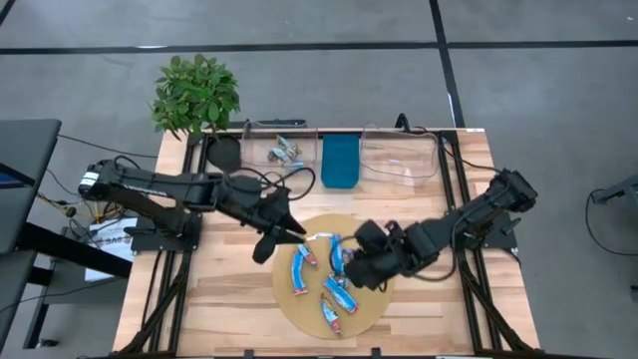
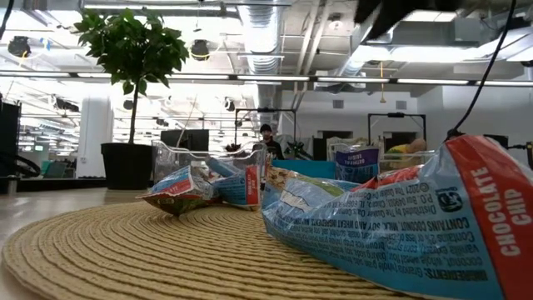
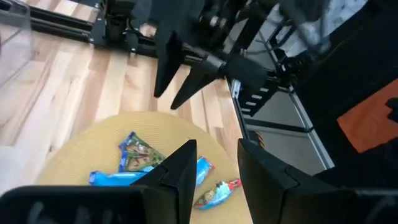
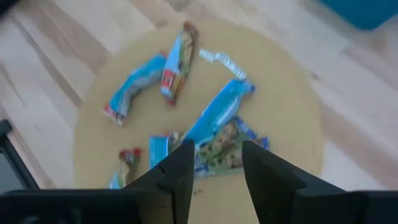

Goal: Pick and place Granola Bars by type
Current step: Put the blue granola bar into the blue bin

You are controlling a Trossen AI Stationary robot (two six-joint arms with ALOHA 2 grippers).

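Granola Bars [image 1: 321,277] lay in a loose cluster on a round woven mat [image 1: 374,309] at lower centre of the high view, approx. five blue-wrapped ones, some w/ red ends. A few more bars [image 1: 284,152] sat in a clear bin [image 1: 261,133] at upper centre-left, by a blue container [image 1: 340,162] and a second clear bin [image 1: 404,160] to its right.

Left arm [image 1: 159,189] reached in from the left edge, stretched nearly level across the wood table [image 1: 209,289], wrist angled down. Left gripper [image 1: 282,233] hung at the mat's upper-left rim, fingers parted w/ nothing between them; in the left wrist view the two dark fingers [image 3: 181,171] stood apart above the bars [image 3: 140,163].

Right arm [image 1: 478,214] came in from the right edge, elbow bent, forearm sloping down-left. Right gripper [image 1: 351,271] moved well above the mat's right half, over the bars. In the right wrist view its fingers [image 4: 180,169] were spread, empty, w/ bars [image 4: 211,124] scattered on the mat [image 4: 280,93] beyond them.

Low view: a "chocolate chip" wrapper [image 2: 400,229] filled the right foreground, other bars [image 2: 200,187] centre-left on the mat [image 2: 125,250]. A potted plant [image 1: 194,95] stood at the table's upper-left corner.
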